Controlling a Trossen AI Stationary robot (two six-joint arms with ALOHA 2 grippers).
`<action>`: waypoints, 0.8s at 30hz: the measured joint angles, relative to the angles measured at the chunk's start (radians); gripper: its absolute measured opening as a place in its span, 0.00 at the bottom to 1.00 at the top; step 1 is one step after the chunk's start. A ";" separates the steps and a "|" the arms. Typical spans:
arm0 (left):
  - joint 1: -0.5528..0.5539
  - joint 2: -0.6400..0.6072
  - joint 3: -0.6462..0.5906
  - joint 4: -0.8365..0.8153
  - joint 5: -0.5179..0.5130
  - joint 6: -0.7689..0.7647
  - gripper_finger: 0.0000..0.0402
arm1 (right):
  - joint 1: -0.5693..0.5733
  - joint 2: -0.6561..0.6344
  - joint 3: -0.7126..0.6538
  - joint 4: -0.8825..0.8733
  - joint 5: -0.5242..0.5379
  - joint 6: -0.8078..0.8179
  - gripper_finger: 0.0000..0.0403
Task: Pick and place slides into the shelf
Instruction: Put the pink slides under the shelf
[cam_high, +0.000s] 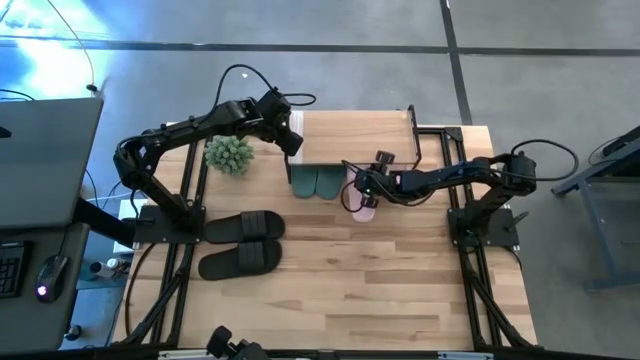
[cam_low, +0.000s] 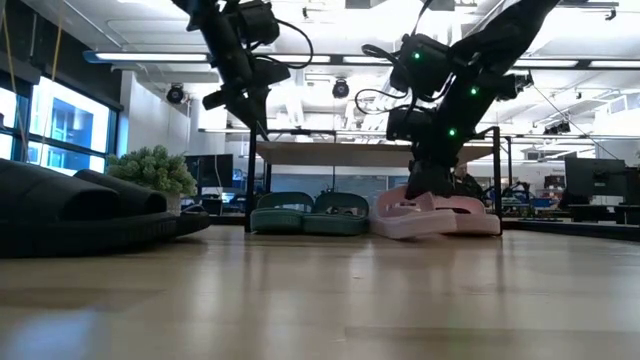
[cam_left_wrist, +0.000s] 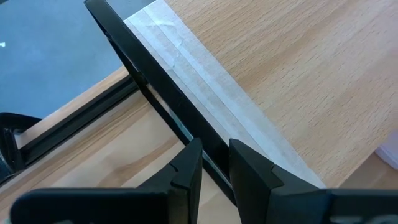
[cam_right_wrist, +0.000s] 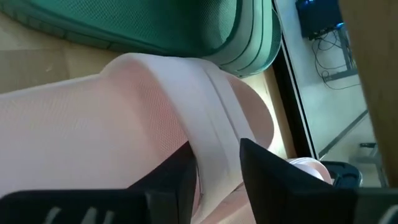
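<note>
Your right gripper (cam_right_wrist: 214, 171) is down at the pink sandals (cam_low: 435, 215), and its two fingers (cam_right_wrist: 168, 186) stand on either side of the wide pink strap (cam_right_wrist: 214, 124). The strap fills the gap between them, but you cannot tell from these views whether they press on it or have let go. In the low view the pink pair lies on the table (cam_high: 380, 290) at the right end of the shelf (cam_low: 375, 152), just beside the green sandals (cam_low: 310, 213); the near pink sandal looks a little tilted. From above, only a small part of the pink pair (cam_high: 362, 210) shows under the right arm.

The green pair (cam_high: 318, 181) lies side by side under the wooden top of the shelf (cam_high: 350, 135), touching each other.

Your left gripper (cam_left_wrist: 214, 171) is at the left end of the shelf (seen from above, at its corner). Its fingers (cam_left_wrist: 186, 174) are clenched on a thin black bar of the shelf frame (cam_left_wrist: 155, 99), with the pale wooden plank (cam_left_wrist: 205, 87) just beside it.

The black sandals (cam_high: 240, 242) lie well apart from the shelf, near the left edge of the table, one beside the other. A small green plant (cam_high: 229, 153) stands behind them, left of the shelf, near the left arm.
</note>
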 joint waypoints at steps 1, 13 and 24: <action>0.000 0.000 0.000 0.000 0.001 0.000 0.17 | 0.003 0.000 0.000 0.000 0.006 0.002 0.28; 0.000 0.000 0.000 0.000 0.002 0.000 0.17 | 0.027 -0.031 -0.002 -0.124 0.016 0.110 0.28; 0.000 0.000 0.000 -0.001 0.002 0.000 0.17 | 0.053 -0.098 -0.003 -0.158 -0.060 0.170 0.29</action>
